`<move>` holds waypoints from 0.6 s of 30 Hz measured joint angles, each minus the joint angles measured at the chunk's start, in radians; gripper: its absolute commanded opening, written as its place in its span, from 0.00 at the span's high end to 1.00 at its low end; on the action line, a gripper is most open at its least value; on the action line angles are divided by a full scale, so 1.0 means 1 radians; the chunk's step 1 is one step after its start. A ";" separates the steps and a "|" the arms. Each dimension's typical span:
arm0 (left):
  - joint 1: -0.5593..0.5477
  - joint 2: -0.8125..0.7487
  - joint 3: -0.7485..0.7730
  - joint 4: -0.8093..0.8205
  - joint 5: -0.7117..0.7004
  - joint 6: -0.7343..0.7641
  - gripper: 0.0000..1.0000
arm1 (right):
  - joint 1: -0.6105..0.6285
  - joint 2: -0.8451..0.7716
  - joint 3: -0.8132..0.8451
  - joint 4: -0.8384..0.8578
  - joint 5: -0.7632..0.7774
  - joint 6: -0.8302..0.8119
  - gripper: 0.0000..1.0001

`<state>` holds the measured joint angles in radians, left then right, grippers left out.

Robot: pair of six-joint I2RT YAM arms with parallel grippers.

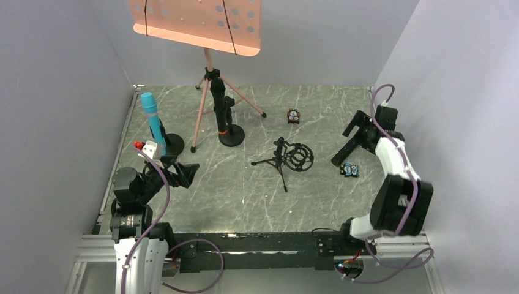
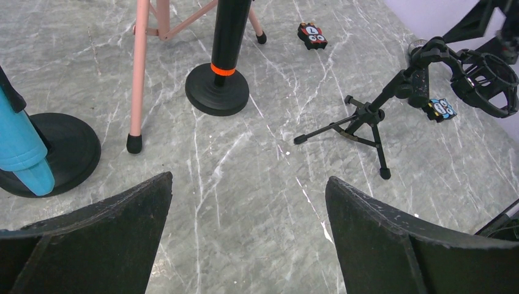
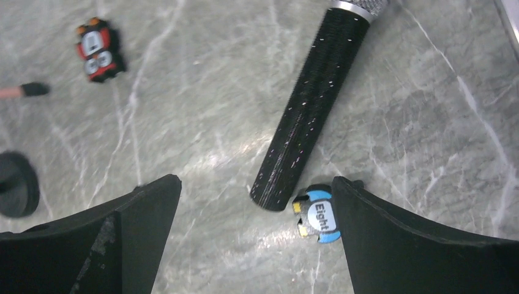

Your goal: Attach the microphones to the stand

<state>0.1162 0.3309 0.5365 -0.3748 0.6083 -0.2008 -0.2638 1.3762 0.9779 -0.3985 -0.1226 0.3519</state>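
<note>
Silver mesh head of black stick microphone (image 3: 313, 104) cut off at top edge of right wrist view. Cyan-blue stick microphone (image 1: 151, 116) half cut off in left wrist view. Three microphones. Two small toy blocks: red block (image 1: 294, 116), blue block (image 3: 318, 215).

Black stick microphone lay flat on grey marble tabletop (image 1: 245, 196), long axis slanted, tail end just beside blue block. Cyan-blue one and black microphone with orange ring (image 1: 218, 107) stood up on round black bases.

Left pincer (image 2: 248, 179) wide, holding nothing. Right pincer (image 3: 254, 182) wide, over lying microphone, holding nothing.
</note>
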 measured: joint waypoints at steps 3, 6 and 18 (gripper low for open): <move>0.000 0.000 0.000 0.000 0.000 0.000 0.01 | -0.002 0.131 0.049 0.012 0.037 0.035 0.06; 0.000 0.002 0.000 0.000 0.000 0.000 0.01 | -0.004 0.227 0.063 0.031 0.070 0.061 0.10; 0.000 0.027 0.000 0.000 0.000 0.000 0.01 | -0.005 0.409 0.118 0.074 0.099 0.102 0.31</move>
<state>0.1162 0.3576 0.5365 -0.3748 0.6079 -0.2008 -0.2687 1.7851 1.0962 -0.3241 -0.0238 0.4538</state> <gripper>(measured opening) 0.993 0.764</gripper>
